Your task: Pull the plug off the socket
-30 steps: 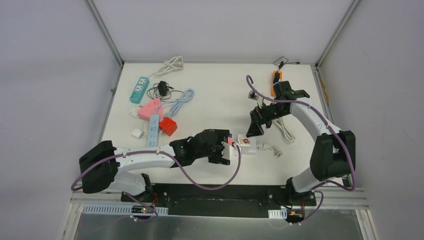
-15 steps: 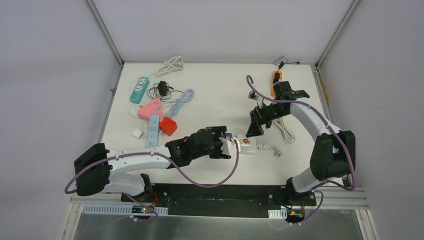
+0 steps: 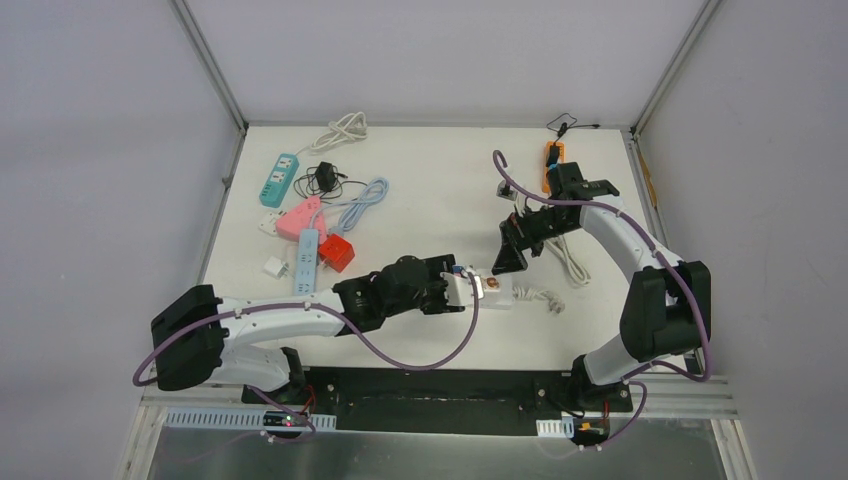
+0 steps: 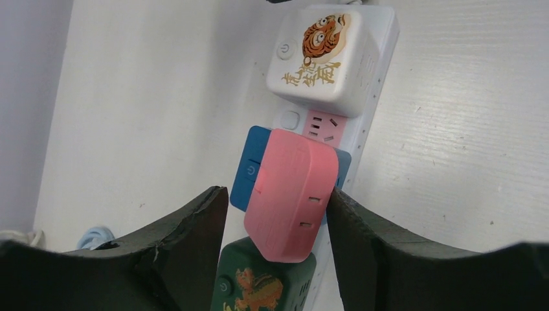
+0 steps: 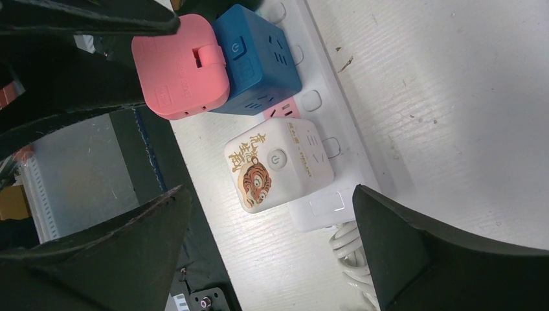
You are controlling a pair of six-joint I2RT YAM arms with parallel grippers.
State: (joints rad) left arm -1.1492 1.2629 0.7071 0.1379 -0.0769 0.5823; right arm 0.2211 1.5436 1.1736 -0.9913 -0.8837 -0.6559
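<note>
A white power strip (image 3: 500, 290) lies near the table's front, and also shows in the left wrist view (image 4: 372, 97) and the right wrist view (image 5: 324, 123). On it sit a white tiger-print cube plug (image 4: 324, 58), a blue cube (image 4: 249, 172) with a pink plug (image 4: 291, 194) on top, and a green cube (image 4: 265, 282). My left gripper (image 4: 277, 194) is open and straddles the pink plug; its right finger touches the plug, and the left finger stands off by a small gap. My right gripper (image 5: 270, 191) is wide open above the tiger cube (image 5: 278, 162), holding nothing.
Other strips and adapters lie at the far left: teal (image 3: 279, 179), pink (image 3: 298, 217), a red cube (image 3: 337, 252), a white-blue strip (image 3: 307, 260). An orange strip (image 3: 551, 160) and a white cable (image 3: 570, 258) lie by the right arm. The strip's coiled cord (image 5: 346, 253) trails off.
My left gripper has risen a little and now has its fingers on either side of the pink plug. The right arm has not moved.
</note>
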